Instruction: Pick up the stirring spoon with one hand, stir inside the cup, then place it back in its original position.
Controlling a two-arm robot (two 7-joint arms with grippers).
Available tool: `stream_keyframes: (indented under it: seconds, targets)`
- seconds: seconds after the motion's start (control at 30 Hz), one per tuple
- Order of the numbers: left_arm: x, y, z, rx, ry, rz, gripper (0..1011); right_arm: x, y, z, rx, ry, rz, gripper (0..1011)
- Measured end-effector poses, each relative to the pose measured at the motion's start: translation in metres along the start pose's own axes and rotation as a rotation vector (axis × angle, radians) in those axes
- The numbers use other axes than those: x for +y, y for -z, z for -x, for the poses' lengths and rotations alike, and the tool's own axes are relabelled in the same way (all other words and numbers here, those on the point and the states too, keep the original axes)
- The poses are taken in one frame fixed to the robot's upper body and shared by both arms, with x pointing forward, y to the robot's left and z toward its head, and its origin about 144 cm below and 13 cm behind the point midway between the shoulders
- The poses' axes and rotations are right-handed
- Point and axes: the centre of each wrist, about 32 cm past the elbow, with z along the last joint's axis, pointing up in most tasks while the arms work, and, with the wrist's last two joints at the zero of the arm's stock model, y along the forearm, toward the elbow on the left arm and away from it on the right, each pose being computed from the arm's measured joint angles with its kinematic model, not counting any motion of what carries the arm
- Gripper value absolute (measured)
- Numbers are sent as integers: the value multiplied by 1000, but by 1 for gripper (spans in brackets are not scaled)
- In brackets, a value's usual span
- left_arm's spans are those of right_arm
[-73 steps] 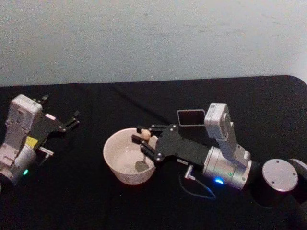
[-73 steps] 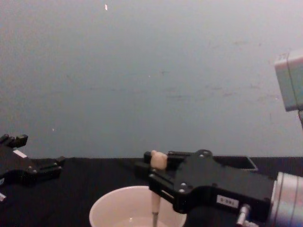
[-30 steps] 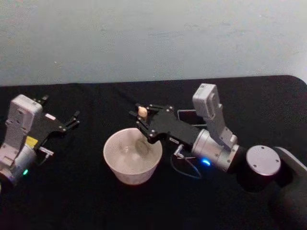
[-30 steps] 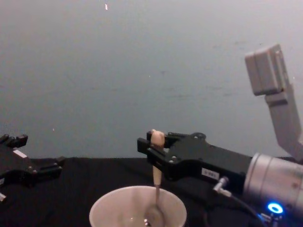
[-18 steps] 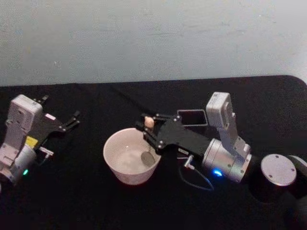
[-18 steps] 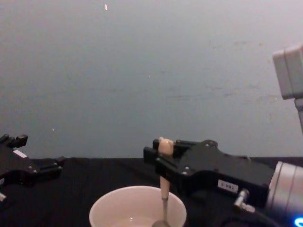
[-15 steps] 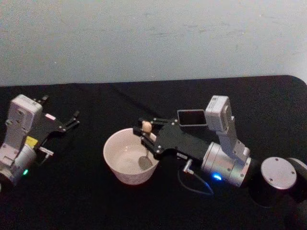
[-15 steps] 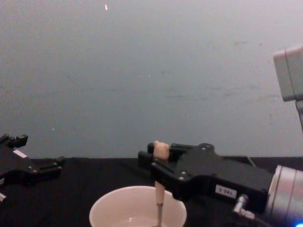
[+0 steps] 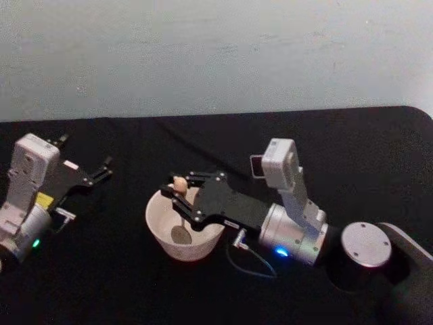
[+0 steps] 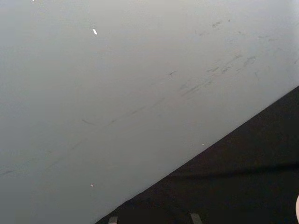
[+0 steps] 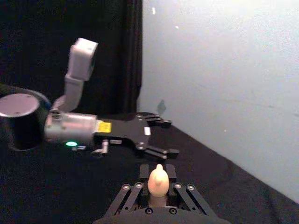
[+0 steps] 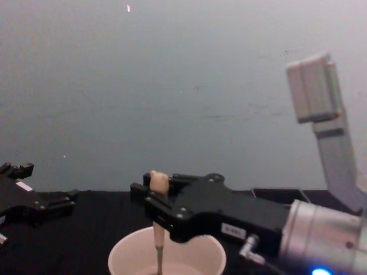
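Head view: the right claw [image 9: 181, 192] is clamped on the stirring spoon [image 9: 180, 234], whose bowl sits inside the cup [image 9: 166, 249] mid-surface [image 9: 128, 291]. The left claw [image 9: 100, 169], fingers apart, rests near the left edge. Chest view: the spoon stands upright in the cup.

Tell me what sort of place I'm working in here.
Probably a robot test bench, not a kitchen: a black-draped table against a bare pale wall, with the cup, the dark holder, and the stirring spoon in the right gripper. The left gripper lies parked aside.
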Motion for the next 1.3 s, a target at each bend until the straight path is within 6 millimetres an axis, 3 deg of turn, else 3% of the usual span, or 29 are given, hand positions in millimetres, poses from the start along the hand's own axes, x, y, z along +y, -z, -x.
stream_keyframes:
  seconds: [0.33,0.97,1.3]
  targets:
    - [0,0,0,0,0,0,1001,16,2,-19,-15,85,-8,212]
    - [0,0,0,0,0,0,1001,7,2,-27,-19,121,3,211]
    - [0,0,0,0,0,0,1001,-10,1,-25,-26,126,13,211]
